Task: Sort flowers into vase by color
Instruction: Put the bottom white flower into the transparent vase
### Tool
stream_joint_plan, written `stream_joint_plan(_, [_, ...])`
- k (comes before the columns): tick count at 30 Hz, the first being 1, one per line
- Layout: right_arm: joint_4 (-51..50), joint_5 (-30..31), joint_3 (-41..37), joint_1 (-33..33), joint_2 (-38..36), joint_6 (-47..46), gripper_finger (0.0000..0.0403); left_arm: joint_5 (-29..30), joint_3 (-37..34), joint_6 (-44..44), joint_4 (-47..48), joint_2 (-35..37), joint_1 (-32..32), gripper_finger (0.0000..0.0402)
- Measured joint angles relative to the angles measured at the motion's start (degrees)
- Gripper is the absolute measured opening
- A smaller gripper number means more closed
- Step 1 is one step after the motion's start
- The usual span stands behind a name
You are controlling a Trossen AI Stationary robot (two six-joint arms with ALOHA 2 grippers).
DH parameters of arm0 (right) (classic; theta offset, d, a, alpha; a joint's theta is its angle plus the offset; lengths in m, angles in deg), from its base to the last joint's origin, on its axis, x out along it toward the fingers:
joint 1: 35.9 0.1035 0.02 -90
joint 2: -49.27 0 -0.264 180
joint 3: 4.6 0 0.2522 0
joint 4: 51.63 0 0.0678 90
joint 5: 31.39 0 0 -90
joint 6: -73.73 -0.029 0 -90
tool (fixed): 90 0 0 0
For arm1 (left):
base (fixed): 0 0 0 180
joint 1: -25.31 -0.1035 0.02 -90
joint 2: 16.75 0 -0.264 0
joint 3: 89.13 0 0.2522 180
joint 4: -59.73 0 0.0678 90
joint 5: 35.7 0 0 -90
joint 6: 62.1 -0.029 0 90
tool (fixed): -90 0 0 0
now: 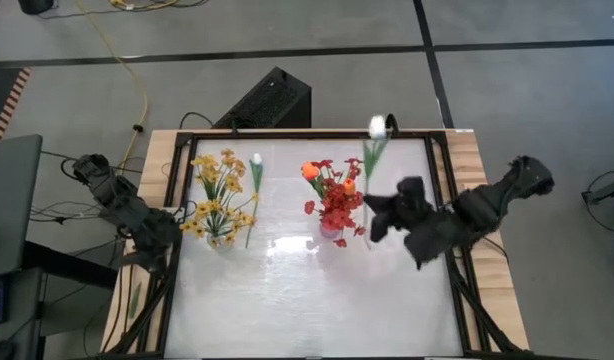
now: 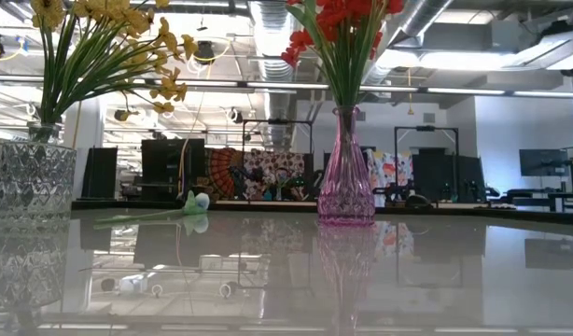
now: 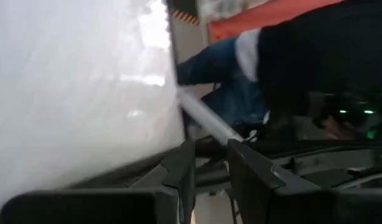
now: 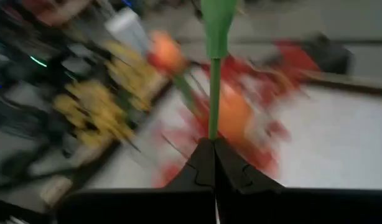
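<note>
A clear vase (image 1: pixel 219 238) with yellow flowers (image 1: pixel 219 185) stands at the table's left. A pink vase (image 2: pixel 345 177) at the middle holds red sprays (image 1: pixel 339 205) and two orange tulips (image 1: pixel 311 171). One white tulip (image 1: pixel 255 160) lies on the table beside the clear vase, its bud (image 2: pixel 199 201) on the surface. My right gripper (image 1: pixel 371 212), right of the pink vase and raised, is shut on a second white tulip (image 1: pixel 377 127). My left gripper (image 3: pixel 211 177) waits off the table's left edge, open, with nothing between its fingers. My right gripper pinches the white tulip's green stem (image 4: pixel 214 127) between its two fingertips, on the stem's lower part. The fingers come from the table's right side. The flower is lifted clear of the table, its stem running toward the far edge, where the bud (image 1: pixel 377 127) is.
A black frame (image 1: pixel 445 200) runs around the glossy tabletop. A black box (image 1: pixel 272 100) stands beyond the far edge, and cables lie on the floor at the left. A person in jeans (image 3: pixel 228 81) shows in the left wrist view. Bare tabletop lies near the front edge.
</note>
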Motion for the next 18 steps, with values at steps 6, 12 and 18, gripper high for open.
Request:
stream_joint_plan(6, [45.65,-17.35,0.62,-5.55,2.70,40.09,0.0015,-0.21,0.00,-1.20,-14.89,0.02,0.00,0.0080])
stream_joint_plan(12, [80.10,-33.50,0.80,-9.17,12.47,60.15,0.0015,-0.71,0.00,-6.76,-38.37,0.04,0.00,0.0080])
stream_joint_plan(18, [85.52,-41.62,9.42,-15.60,26.15,54.49,0.0015,3.19,0.24,-12.09,-52.97,0.08,0.00,0.0080])
